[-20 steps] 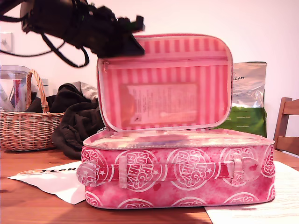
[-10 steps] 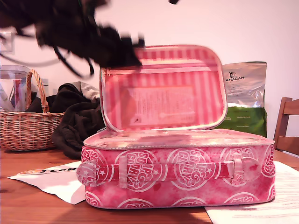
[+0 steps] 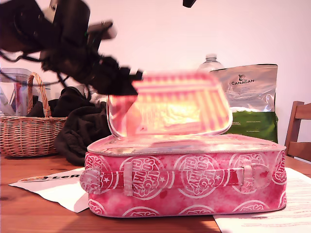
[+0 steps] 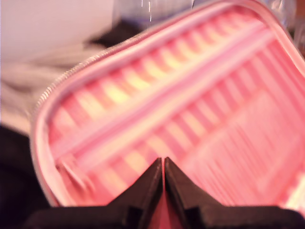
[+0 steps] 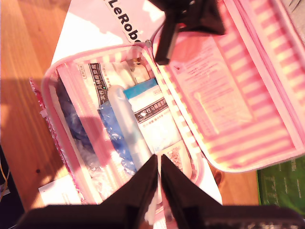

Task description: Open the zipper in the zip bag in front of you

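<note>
**Closed claw at the lid, zip undone**

Jaws of my first gripper (image 4: 164,164) meet, seemingly empty, at the striped lid (image 3: 170,104). Below, the bag (image 3: 184,182) gapes, zipper (image 3: 194,151) parted. My second gripper (image 5: 158,164), closed, hovers above. Next: withdraw clear.

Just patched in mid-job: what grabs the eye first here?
The zip bag fills the middle of the exterior view, its striped lid raised and motion-blurred. My first pincer sits at the lid's edge on that view's left. From above, my second pincer looks onto sachets packed inside.
</note>
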`<action>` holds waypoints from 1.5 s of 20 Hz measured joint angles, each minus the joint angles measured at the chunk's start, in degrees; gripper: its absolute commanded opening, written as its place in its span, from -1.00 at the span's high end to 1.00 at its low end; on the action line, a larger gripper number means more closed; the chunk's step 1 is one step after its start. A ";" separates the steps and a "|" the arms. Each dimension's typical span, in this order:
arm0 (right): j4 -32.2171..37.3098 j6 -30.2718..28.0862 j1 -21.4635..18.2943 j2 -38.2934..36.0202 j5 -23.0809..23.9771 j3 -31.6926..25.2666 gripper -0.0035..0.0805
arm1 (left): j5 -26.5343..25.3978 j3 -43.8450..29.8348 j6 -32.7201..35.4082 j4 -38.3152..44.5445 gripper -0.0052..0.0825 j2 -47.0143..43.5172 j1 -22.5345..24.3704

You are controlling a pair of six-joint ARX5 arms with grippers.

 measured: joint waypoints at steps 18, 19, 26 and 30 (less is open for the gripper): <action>31.28 20.59 -13.60 -0.13 -3.50 -4.13 0.94 | 14.12 0.26 -0.02 -18.62 0.93 -18.62 -0.37; 34.23 20.59 -15.08 -0.15 -4.24 -6.01 0.94 | 14.12 0.26 -0.50 -20.41 0.93 -19.02 -0.26; 54.86 22.05 -26.64 -1.27 -14.84 -23.71 0.94 | 14.05 0.17 -1.44 -27.23 0.93 -22.01 0.31; 60.02 22.18 -30.27 -8.04 -18.36 -36.06 0.94 | 13.35 -3.02 -2.64 -28.41 0.93 -23.37 0.31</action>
